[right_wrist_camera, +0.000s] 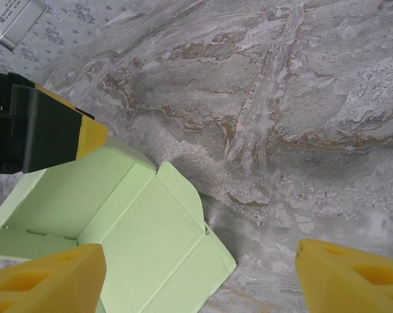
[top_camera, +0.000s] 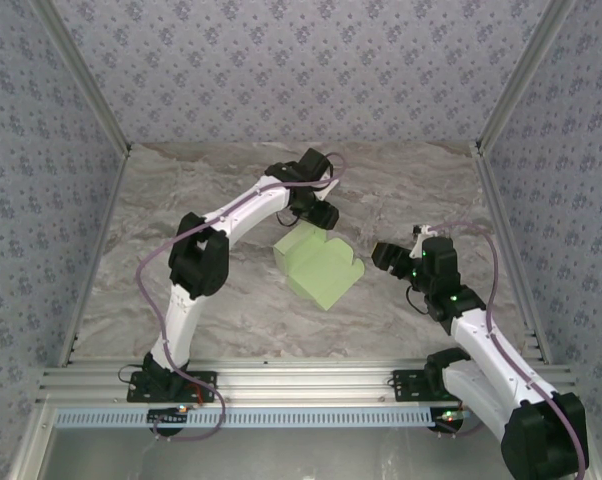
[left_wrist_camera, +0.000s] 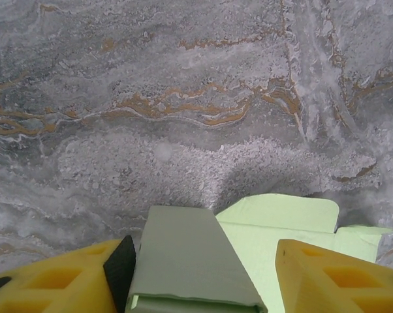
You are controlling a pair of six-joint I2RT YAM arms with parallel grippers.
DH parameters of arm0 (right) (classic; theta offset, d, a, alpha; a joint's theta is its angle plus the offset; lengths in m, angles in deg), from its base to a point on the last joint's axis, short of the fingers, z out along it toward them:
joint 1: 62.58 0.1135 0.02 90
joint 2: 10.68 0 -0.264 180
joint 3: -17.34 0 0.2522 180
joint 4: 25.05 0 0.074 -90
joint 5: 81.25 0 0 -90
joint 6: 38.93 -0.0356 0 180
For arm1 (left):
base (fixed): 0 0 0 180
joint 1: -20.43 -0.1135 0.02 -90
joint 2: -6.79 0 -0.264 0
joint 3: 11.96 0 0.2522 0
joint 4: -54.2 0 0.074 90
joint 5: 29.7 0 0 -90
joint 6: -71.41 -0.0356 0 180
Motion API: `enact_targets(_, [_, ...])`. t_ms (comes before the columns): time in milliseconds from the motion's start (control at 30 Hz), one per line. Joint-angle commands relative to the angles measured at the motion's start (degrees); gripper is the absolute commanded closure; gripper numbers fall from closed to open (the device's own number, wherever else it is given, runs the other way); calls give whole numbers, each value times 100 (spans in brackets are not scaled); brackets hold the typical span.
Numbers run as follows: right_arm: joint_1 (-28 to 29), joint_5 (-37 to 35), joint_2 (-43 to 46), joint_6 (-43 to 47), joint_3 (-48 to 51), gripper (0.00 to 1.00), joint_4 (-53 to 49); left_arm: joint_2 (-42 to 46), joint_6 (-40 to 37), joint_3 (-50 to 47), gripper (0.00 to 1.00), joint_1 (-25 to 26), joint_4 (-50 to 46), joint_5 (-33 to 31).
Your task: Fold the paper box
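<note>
Open table (top_camera: 181,190) surrounds the paper box (top_camera: 323,270), flanked closely by left claw (top_camera: 319,215) and right claw (top_camera: 383,256).

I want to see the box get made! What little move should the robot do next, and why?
Probably close the left gripper on the paper box's raised flap: the flap stands between its open fingers, not yet pinched, while the right gripper hangs open beside the box.

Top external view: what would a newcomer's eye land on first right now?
The pale green paper box, half-formed with walls raised, sits mid-table on the grey marbled table. The left end effector is at its far edge, open with a flap between the fingers; the right end effector hangs open beside its right side.
</note>
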Motion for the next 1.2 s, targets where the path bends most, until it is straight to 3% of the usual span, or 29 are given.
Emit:
enact_targets(0, [-47,78,-7,-36,-119,21,36,-94,106,220,32,22,-267,130])
enact_targets(233, [-49,104,-14,-24,-82,21,88,-279,151,391,31,22,-391,198])
enact_targets(567, [-66,62,-44,0,-99,22,142,-316,45,477,55,45,-520,278])
enact_targets(867, [-80,179,-164,-9,-174,22,9,10,-41,420,59,7,-578,283])
enact_targets(1033, [-248,1144,-736,-360,-848,23,-448,388,-13,-30,62,-72,-259,646])
enact_targets(1167, [-468,1940,-1482,748,-1827,23,-1094,770,-159,-460,62,-131,-65,889])
